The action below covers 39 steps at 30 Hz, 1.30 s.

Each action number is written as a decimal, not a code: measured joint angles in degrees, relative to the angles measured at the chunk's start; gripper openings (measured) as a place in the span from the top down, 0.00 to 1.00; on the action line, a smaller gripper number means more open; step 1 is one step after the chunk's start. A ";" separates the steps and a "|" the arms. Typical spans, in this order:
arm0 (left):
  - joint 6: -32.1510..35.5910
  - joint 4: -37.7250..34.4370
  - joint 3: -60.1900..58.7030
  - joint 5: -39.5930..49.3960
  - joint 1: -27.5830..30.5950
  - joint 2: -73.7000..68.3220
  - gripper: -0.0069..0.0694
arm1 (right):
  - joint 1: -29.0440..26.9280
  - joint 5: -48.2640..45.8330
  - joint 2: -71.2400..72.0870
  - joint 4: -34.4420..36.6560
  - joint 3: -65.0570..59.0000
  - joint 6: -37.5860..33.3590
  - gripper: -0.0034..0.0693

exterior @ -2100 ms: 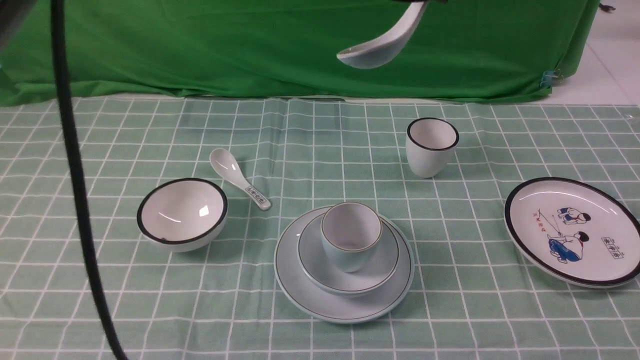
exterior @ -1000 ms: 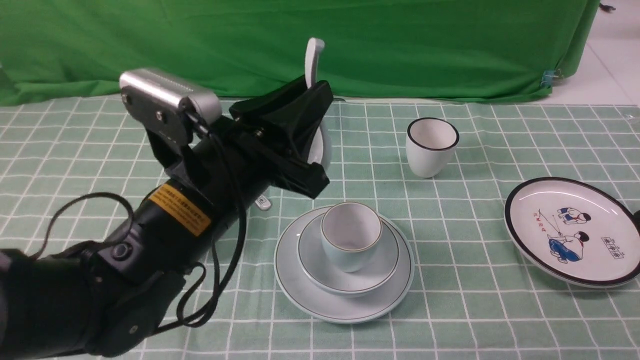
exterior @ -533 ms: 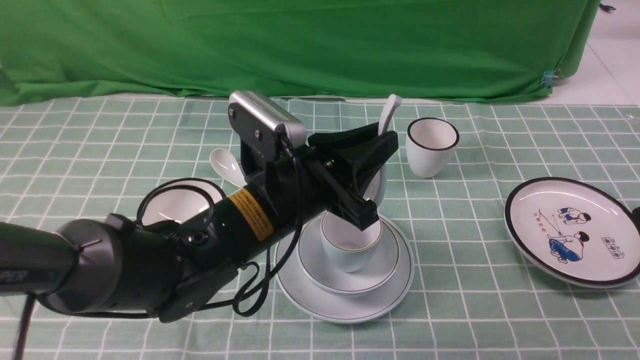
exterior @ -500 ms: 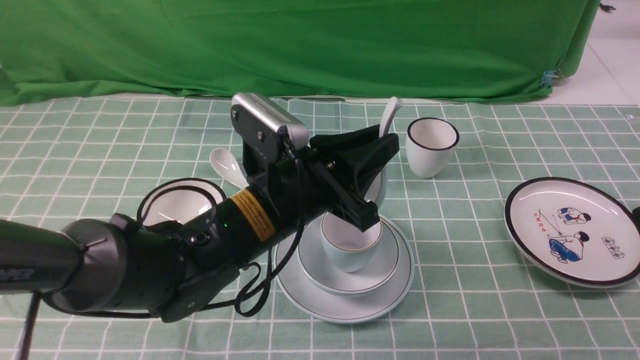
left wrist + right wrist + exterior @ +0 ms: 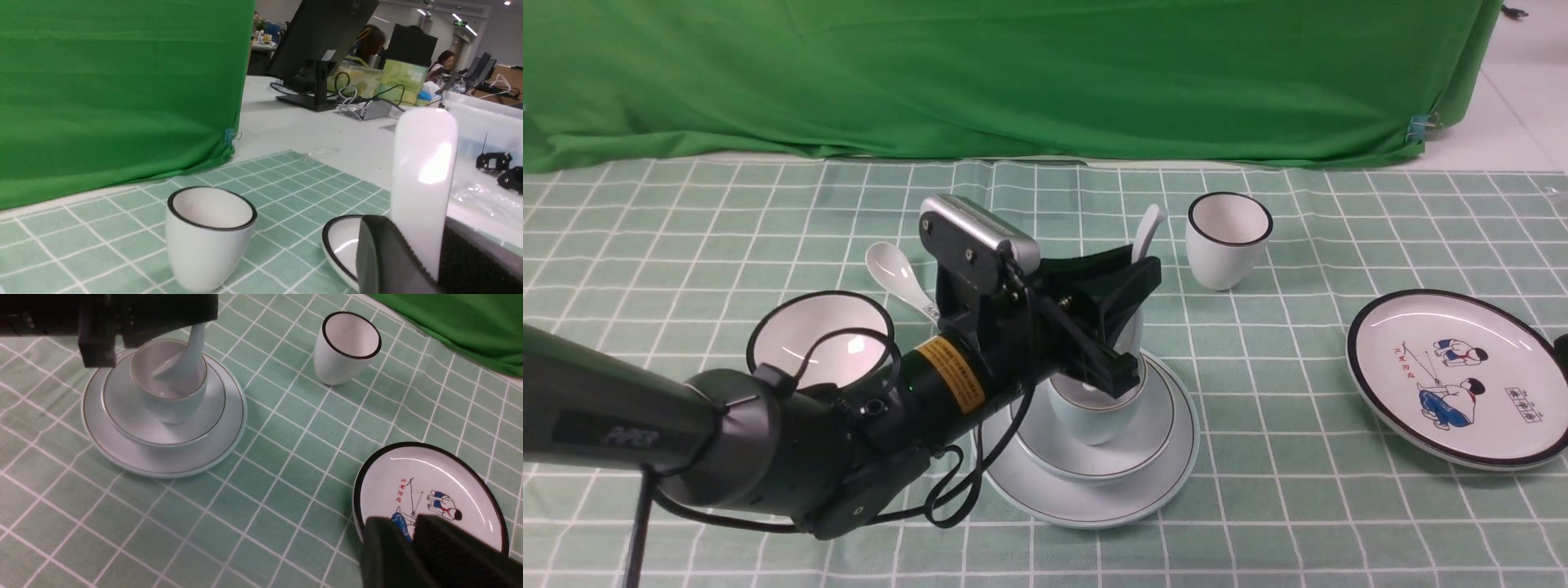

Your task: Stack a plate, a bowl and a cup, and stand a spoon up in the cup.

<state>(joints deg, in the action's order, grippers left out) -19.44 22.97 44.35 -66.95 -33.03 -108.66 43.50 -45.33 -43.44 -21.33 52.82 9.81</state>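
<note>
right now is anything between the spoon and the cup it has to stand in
Nothing visible. The left hand holds the spoon nearly upright by its handle, and its scoop is already down inside the rim of the cup. The cup sits in the bowl on the plate.

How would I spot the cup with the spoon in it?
Look to the middle of the green checked tablecloth, where a large pale blue-green plate carries a shallow matching bowl. The cup stands in that bowl, a spoon dipping into it. Unlike the white cup farther back, its rim line is thin and brownish, not thick and black.
</note>
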 joint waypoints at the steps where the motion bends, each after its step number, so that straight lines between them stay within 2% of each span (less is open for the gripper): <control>1: 0.00 0.00 0.00 0.09 0.00 -0.09 0.77 | 0.00 0.00 0.00 0.00 0.00 0.00 0.76; 11: 1.27 -2.60 0.04 2.61 0.00 -1.88 0.77 | 0.00 0.00 0.00 -0.04 0.00 -0.06 0.76; 15: 1.63 -3.00 0.04 2.86 0.00 -1.88 0.73 | 0.00 0.00 0.00 -0.04 0.00 -0.17 0.76; 23: 1.69 -3.18 0.04 2.58 0.00 -1.88 0.44 | 0.00 0.00 0.00 -0.04 0.00 -0.27 0.76; 27: 0.78 -2.80 -0.01 2.64 0.00 -0.66 0.34 | 0.00 0.00 0.00 -0.06 0.00 -0.27 0.76; 30: 0.49 -1.95 -0.06 4.57 0.00 3.03 0.31 | 0.00 0.17 0.00 -0.06 0.13 -0.27 0.76; 32: 0.38 -1.36 -0.06 8.31 0.00 6.03 0.31 | 0.00 0.45 0.00 -0.01 0.70 -0.27 0.76; 34: 0.18 -0.24 -0.06 17.16 0.00 11.75 0.36 | 0.00 0.71 0.00 -0.01 1.58 -0.27 0.76; 35: 0.17 -0.14 -0.06 18.06 0.00 12.29 0.36 | 0.00 0.71 0.00 -0.01 1.67 -0.27 0.76; 36: -0.05 0.14 -0.06 26.69 0.00 17.73 0.44 | 0.00 0.87 0.00 -0.01 2.35 -0.27 0.76; 37: -0.05 0.19 -0.06 27.70 0.00 18.41 0.44 | 0.00 0.87 0.00 -0.01 2.41 -0.27 0.76; 39: -0.05 0.29 -0.06 38.71 0.00 27.33 0.57 | 0.00 0.98 0.00 -0.01 2.70 -0.27 0.76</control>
<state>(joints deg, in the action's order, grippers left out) -19.49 23.27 44.29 -28.24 -33.03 -81.33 43.50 -44.35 -43.44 -21.33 55.52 9.54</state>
